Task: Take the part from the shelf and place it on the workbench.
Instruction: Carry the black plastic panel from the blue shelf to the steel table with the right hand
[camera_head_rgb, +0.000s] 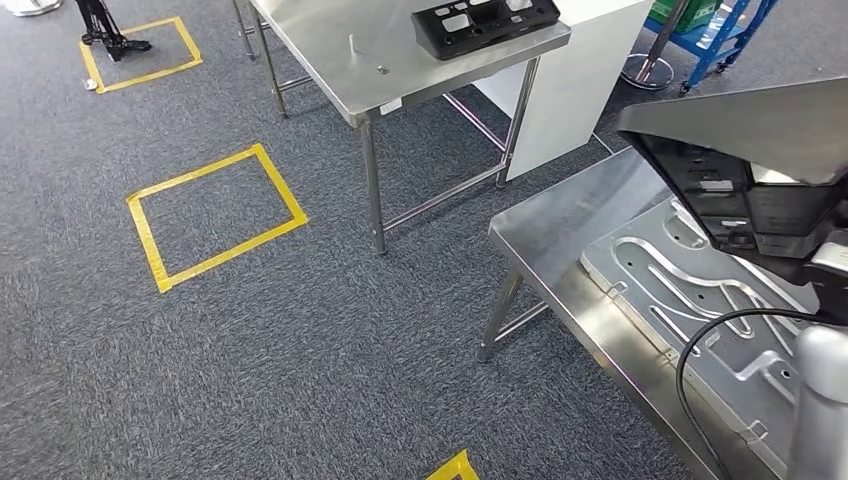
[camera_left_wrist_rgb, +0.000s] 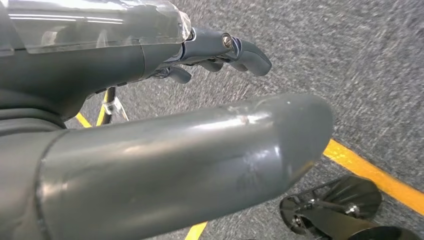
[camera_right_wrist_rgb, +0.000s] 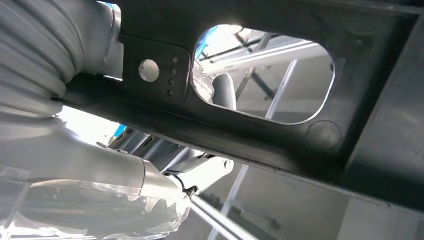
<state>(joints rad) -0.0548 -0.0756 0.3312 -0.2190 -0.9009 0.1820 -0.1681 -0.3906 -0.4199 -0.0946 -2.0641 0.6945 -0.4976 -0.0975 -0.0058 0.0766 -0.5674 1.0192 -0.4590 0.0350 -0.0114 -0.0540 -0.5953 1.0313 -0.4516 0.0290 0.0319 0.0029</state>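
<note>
While seemingly gripped by the right hand, the black moulded part shows rounded cutouts.

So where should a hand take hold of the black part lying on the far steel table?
The black part lies flat at the steel table's near edge, with open cutouts in its frame. Probably grip the bar along its near long edge, coming from the table's near side, fingers through a cutout, much as the right hand grips the held part.
</note>
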